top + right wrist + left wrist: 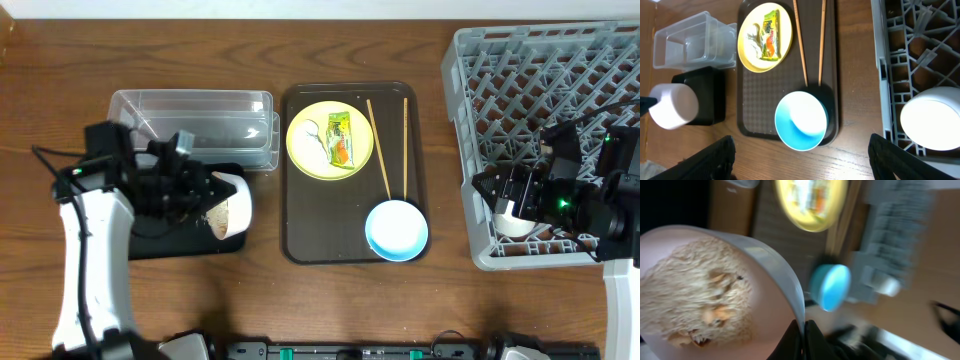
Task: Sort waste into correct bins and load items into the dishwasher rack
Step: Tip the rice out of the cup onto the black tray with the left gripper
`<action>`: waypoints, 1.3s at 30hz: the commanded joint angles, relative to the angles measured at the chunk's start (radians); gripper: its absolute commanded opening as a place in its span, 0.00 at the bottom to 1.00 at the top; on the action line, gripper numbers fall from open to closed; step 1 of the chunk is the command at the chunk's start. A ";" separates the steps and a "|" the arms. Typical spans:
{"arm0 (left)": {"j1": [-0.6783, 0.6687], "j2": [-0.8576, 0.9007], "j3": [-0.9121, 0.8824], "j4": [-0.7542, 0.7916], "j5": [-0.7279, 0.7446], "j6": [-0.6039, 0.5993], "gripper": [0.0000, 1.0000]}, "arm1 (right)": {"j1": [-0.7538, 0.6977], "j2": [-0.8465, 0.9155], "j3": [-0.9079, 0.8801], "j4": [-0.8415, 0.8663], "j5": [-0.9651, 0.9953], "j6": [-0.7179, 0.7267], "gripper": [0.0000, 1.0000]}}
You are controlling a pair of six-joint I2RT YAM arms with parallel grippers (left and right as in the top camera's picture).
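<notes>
Holding a white bowl [231,207] tilted over the black tray [702,92]

The bowl's rim is clamped by the left gripper [802,339], and rice [695,295] is seen clinging inside. A clear tub [195,125] sits just behind the tray. On the brown serving tray [310,215] are laid a yellow plate [305,150] carrying a wrapper [340,137] and a white scrap [313,130], two chopsticks [378,150], and a blue bowl [397,230]. The right gripper [490,190] is spread wide above the grey rack [530,60], where a white cup [934,119] is set.
</notes>
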 commanded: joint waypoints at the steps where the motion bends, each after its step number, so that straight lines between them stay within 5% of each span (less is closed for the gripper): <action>1: 0.109 0.053 -0.043 -0.023 0.392 0.287 0.06 | 0.010 -0.005 0.014 -0.001 -0.015 -0.009 0.83; 9: 0.251 0.178 -0.058 -0.028 0.472 0.330 0.06 | 0.010 -0.005 0.014 -0.002 -0.015 -0.009 0.83; 20: 0.278 0.217 -0.061 -0.021 0.440 0.354 0.06 | 0.010 -0.005 0.014 -0.002 -0.015 -0.009 0.84; 23: 0.290 0.224 -0.061 -0.013 0.393 0.272 0.06 | 0.010 -0.005 0.014 -0.001 -0.015 -0.009 0.84; 26: 0.290 0.220 -0.061 -0.105 0.519 0.447 0.06 | 0.010 -0.005 0.014 -0.005 -0.015 -0.009 0.84; 29: 0.298 0.229 -0.061 -0.076 0.451 0.351 0.06 | 0.010 -0.005 0.014 -0.001 -0.015 -0.009 0.84; 31: 0.298 0.229 -0.061 -0.114 0.489 0.444 0.06 | 0.010 -0.005 0.014 -0.006 -0.015 -0.009 0.84; 39: 0.303 0.239 -0.061 -0.131 0.457 0.444 0.06 | 0.010 -0.005 0.014 -0.008 -0.015 -0.009 0.84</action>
